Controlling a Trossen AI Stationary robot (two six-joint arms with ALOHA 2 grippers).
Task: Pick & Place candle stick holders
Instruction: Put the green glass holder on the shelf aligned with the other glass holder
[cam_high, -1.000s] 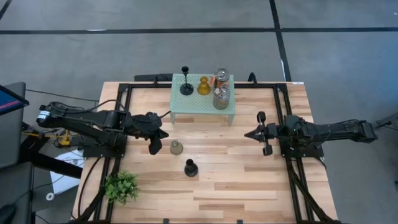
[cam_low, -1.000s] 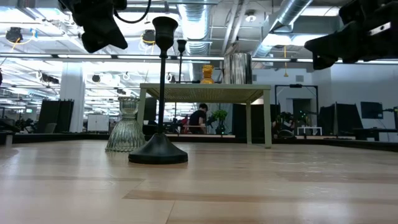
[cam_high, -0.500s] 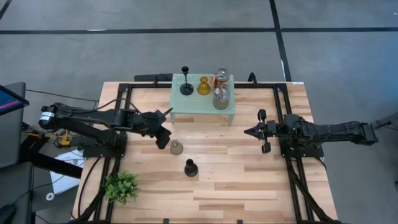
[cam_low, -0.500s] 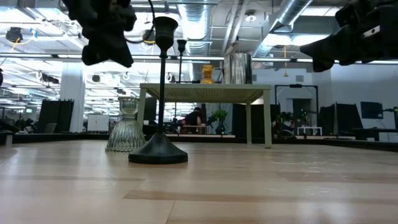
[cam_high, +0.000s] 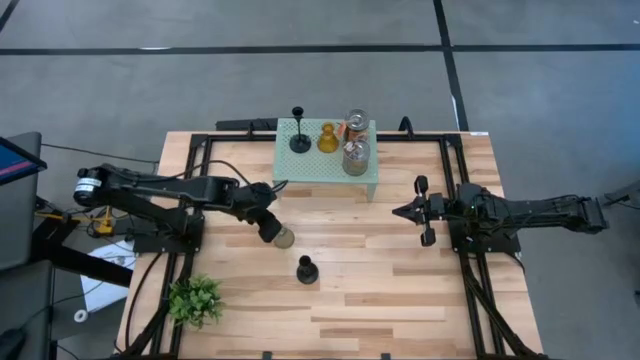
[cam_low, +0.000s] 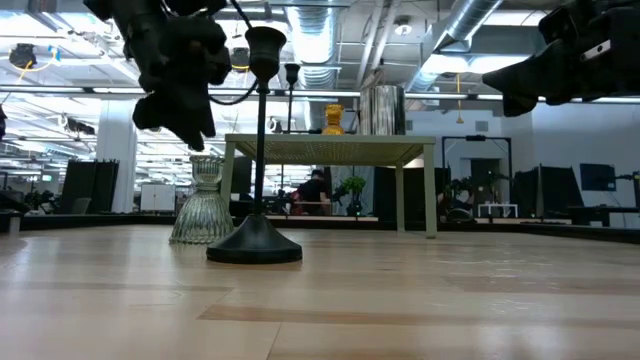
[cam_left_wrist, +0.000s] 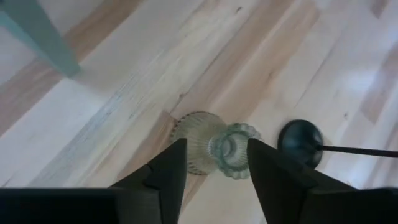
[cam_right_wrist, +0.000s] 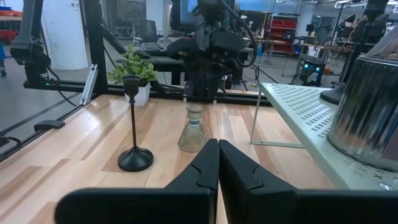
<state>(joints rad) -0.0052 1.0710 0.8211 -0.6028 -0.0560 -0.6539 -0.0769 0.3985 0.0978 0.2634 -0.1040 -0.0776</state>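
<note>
A ribbed grey-olive candle stick holder (cam_high: 284, 237) stands on its flared base on the table. My left gripper (cam_left_wrist: 214, 173) is open and hovers just above it, tilted down, one finger on either side of its rim (cam_left_wrist: 231, 149) without touching. In the low view my left gripper (cam_low: 187, 112) hangs over this holder (cam_low: 204, 203). A tall black holder (cam_high: 307, 268) stands nearby. Another black holder (cam_high: 299, 130), an amber one (cam_high: 327, 138) and two silvery jars (cam_high: 356, 155) stand on the mint rack (cam_high: 310, 172). My right gripper (cam_high: 400, 212) is shut, level, at the right.
A green plant (cam_high: 195, 298) stands at the near left corner. The rack's legs (cam_left_wrist: 37, 34) stand close behind my left gripper. Dark frame rails (cam_high: 190, 170) run along both table sides. Bare wood lies between the black holder and my right gripper.
My left gripper has gone down and toward the table's right edge, onto the grey-olive holder, rolling a little, and has opened. The holders have stayed in place.
</note>
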